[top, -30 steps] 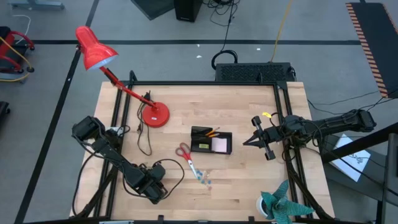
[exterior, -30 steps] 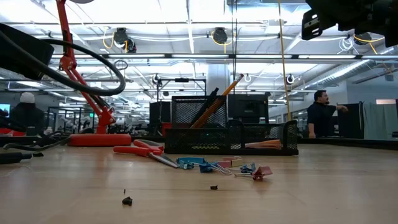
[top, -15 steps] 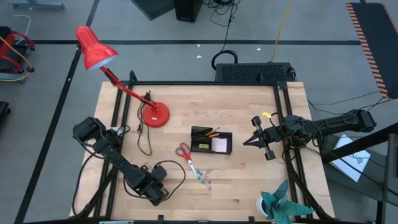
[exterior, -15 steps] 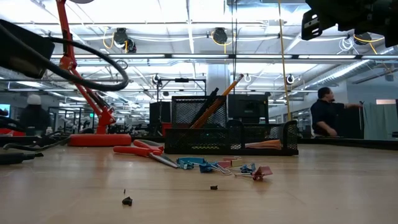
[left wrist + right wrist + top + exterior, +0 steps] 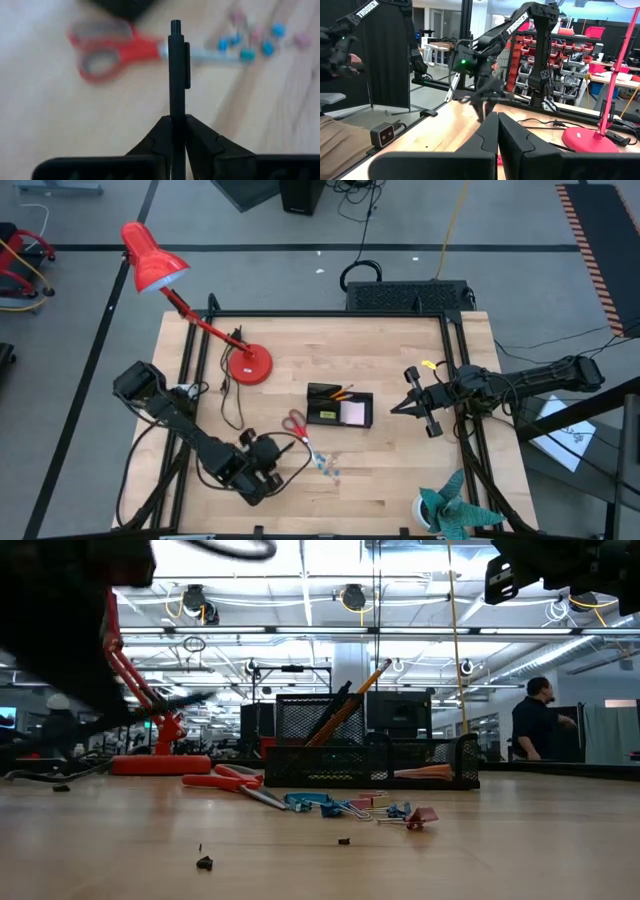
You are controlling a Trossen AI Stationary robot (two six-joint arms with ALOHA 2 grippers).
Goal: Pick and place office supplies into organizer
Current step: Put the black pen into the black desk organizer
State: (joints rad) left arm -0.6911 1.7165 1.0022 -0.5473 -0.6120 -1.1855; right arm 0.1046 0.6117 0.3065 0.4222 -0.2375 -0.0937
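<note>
So nearest the front edge of the table (image 5: 400, 500) there's the left gripper (image 5: 177, 131), clamped tight on a black pen (image 5: 176, 70) that sticks straight out from between its fingers. In the overhead view that gripper (image 5: 268, 463) sits just left of the scissors, low over the wood.

Right past the pen tip are the red-handled scissors (image 5: 298, 432), lying flat with the blades pointing toward the front, and next to the blade tips a little scatter of binder clips (image 5: 345, 808), mostly bluish with a couple of pinkish ones. Nothing sits between the held pen and those.

Just behind them is the black mesh organizer (image 5: 340, 407), middle of the table, with a pen and an orange pencil (image 5: 345, 705) leaning up out of its taller cup and a pink note pad (image 5: 352, 412) in the right compartment. The red desk lamp (image 5: 190, 310) stands back left, cord trailing near it.

The right gripper (image 5: 396, 409) hangs clenched and empty just right of the organizer. A teal spiky plant (image 5: 450, 508) sits in the front right corner.

Compared to a second ago, the left arm has swung in toward the scissors and its fingers have gone from wide apart to pinched on the pen. Right arm hasn't budged. A person (image 5: 538, 720) stands far back in the room.
</note>
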